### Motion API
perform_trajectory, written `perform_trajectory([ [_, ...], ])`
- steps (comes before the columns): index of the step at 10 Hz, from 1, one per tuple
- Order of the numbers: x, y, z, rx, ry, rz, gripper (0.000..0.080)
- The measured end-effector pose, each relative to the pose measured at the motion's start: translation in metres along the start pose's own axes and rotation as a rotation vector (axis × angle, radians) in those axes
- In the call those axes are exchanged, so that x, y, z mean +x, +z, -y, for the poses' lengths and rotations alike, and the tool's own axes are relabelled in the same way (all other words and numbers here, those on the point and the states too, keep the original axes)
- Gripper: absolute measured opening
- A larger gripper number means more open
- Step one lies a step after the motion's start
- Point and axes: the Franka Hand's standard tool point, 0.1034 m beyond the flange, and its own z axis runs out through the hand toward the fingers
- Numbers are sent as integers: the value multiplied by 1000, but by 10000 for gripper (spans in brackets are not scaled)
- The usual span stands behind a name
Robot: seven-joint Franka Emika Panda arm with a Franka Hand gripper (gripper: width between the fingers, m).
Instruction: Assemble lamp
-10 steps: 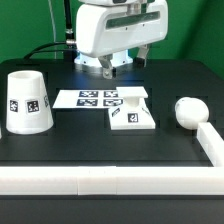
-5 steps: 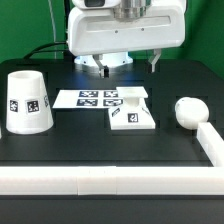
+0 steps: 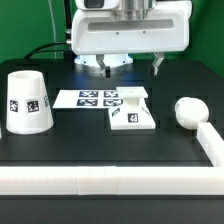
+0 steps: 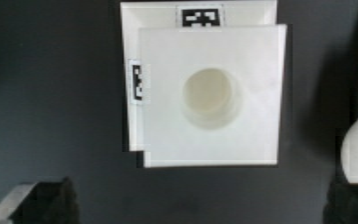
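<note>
Base (image 3: pixel 132 116) lies flat on the desk (image 3: pixel 100 145), between shade (image 3: pixel 26 102) and bulb (image 3: pixel 187 110). It looks light, hard and smooth. Claw (image 3: pixel 119 63) hangs above it, spread wide. I would pinch its two straight sides, not the hole (image 4: pixel 206 97).

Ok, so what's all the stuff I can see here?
shade: one, white, exterior view's left, standing on the table
marker board: one, white with black tags, flat, between shade and base
base: one, white, square, in the middle
bulb: one, white, round, exterior view's right
wall: one, white, along the front and right edges
table: one, black, under everything
fingers: two, dark, open, above the base, holding nothing
</note>
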Motion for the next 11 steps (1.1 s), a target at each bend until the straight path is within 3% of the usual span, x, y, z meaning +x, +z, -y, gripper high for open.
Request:
perform_trajectory([
  [3,-13,24,6,-4,-16,-10,700],
  [6,-15,42,7,1,-30,-11,700],
  [9,-16,45,7,3,-32,-10,686],
  [10,-15,45,7,3,-32,-10,528],
  [11,-15,45,7,3,-32,-10,532],
])
